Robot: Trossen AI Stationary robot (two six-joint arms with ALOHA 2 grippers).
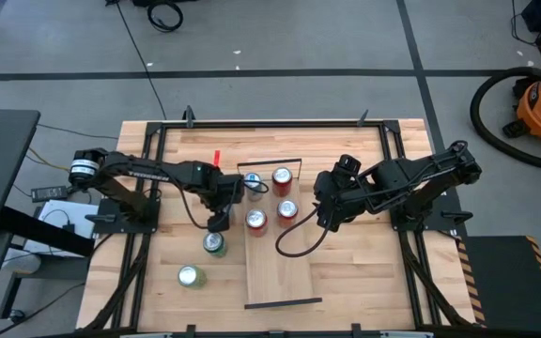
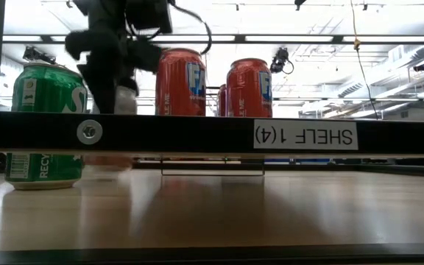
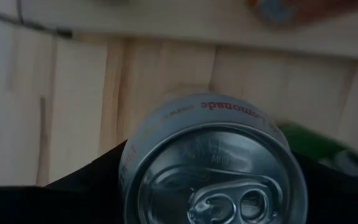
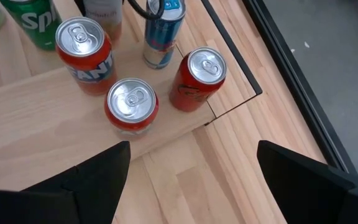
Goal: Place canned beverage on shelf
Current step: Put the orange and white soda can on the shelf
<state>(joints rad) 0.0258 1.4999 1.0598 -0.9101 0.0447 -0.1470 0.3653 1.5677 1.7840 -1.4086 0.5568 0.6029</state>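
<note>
**Left end effector over a pale can beside the shelf**

Starting at my left: two green cans stand on the desk off the shelf, one [image 1: 192, 275] nearer the front edge, the other [image 1: 214, 243] just beside the shelf's left edge. I judge both are waiting their turn.

My left end effector [image 1: 219, 222] sits just behind that second green can, at the shelf's left edge. Its wrist camera looks down on a pale can [image 3: 213, 168] between the dark fingers; whether they grip it or only flank it, I cannot tell.

On to the shelf [image 1: 285, 272]: four cans bunch at its far end, three red [image 1: 255, 221] and one blue-and-silver [image 1: 254, 180]. Packed there, they leave the near half of the board bare for more.

Further right, my right end effector [image 1: 324, 218] hangs wide open and empty just beside the shelf's right edge, clear of the red cans, waiting.
</note>
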